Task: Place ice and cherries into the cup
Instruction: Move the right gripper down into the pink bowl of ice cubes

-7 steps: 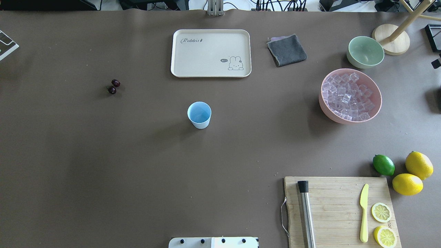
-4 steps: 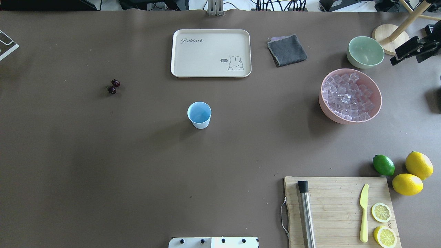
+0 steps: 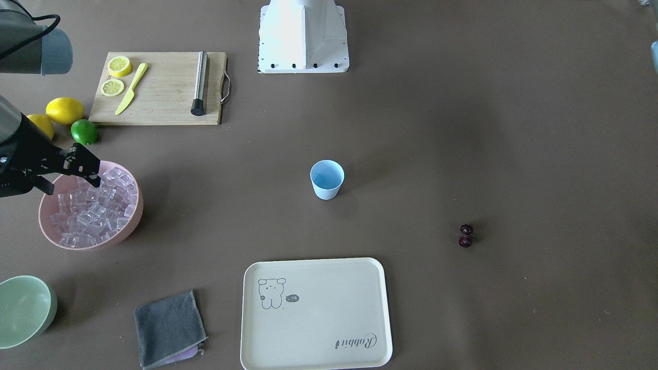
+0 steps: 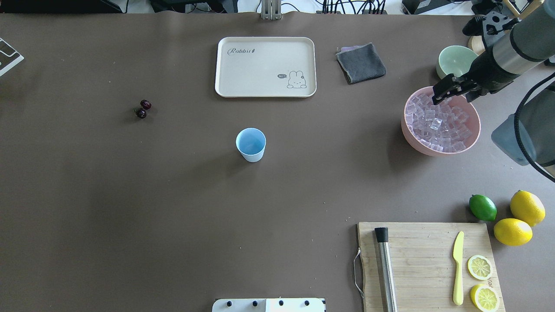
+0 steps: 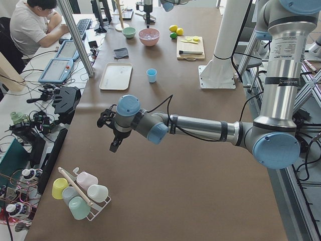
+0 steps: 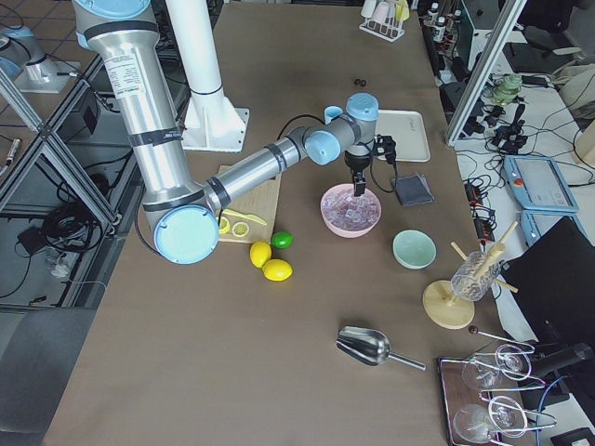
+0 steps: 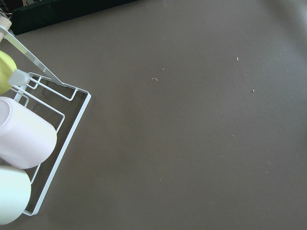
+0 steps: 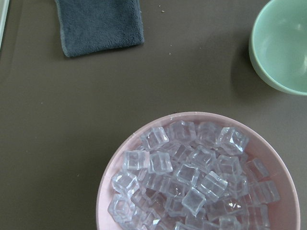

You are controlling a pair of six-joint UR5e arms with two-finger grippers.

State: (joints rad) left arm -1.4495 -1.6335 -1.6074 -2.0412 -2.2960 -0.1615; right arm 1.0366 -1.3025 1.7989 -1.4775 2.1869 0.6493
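Ice (image 4: 438, 123) fills the pink bowl (image 4: 476, 130) on the right side of the surface (image 4: 173, 216). The right claw (image 4: 439, 96) hangs over the far part of the bowl, its jaws apart and holding nothing. The blue cup (image 4: 250, 145) stands upright mid-surface, well apart from the bowl. The cherries (image 4: 143, 109) lie further left. The left claw (image 5: 109, 131) hovers near the surface's left end; it is open.

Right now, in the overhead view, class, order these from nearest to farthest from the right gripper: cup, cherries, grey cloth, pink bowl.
1. pink bowl, directly beneath the right gripper, on the table's right.
2. grey cloth, to the gripper's left, toward the far edge.
3. cup, mid-table.
4. cherries, far left.
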